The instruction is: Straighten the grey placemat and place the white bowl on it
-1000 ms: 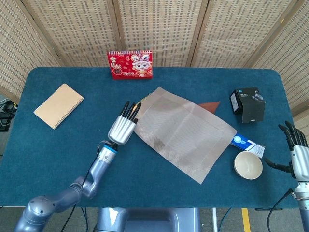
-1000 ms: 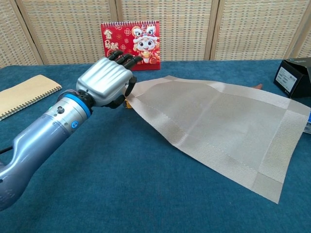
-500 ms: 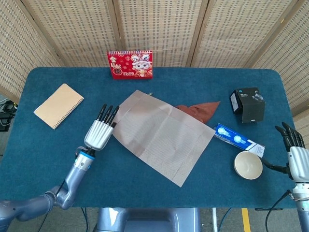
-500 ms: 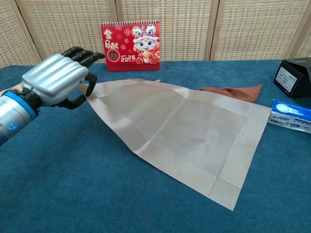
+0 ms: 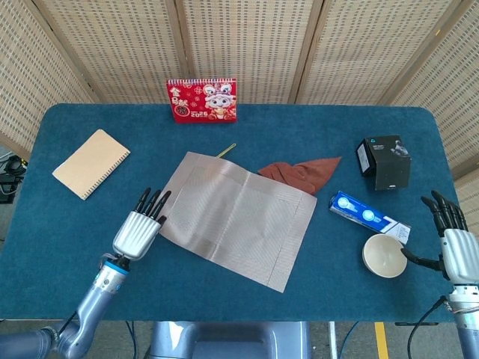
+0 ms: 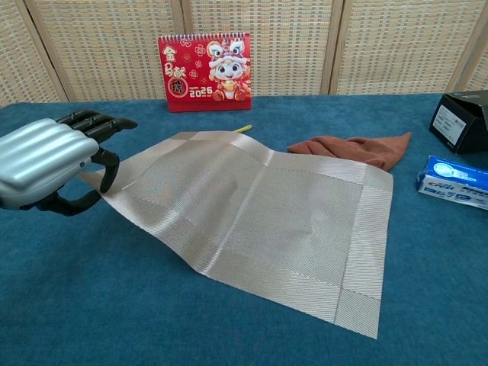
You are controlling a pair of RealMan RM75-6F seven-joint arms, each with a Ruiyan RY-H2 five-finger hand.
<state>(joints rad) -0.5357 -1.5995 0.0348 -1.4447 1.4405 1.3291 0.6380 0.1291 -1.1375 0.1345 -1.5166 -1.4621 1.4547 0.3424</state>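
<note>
While askew, creased grey placemat (image 5: pixel 236 217) w/ corner pinched by left robot hand (image 5: pixel 139 229); right robot hand (image 5: pixel 452 247) released.

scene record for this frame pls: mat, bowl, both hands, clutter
placemat: grey placemat lies creased and skewed to the table edges, its left corner raised and pinched by the left hand
bowl: white bowl on the table, right of the mat, not on it
left hand: left hand holds the mat's left corner
right hand: right hand beside the bowl, fingers apart, holding nothing
clutter: brown cloth at the mat's far edge; blue toothpaste box; black box; red calendar; notebook
</note>
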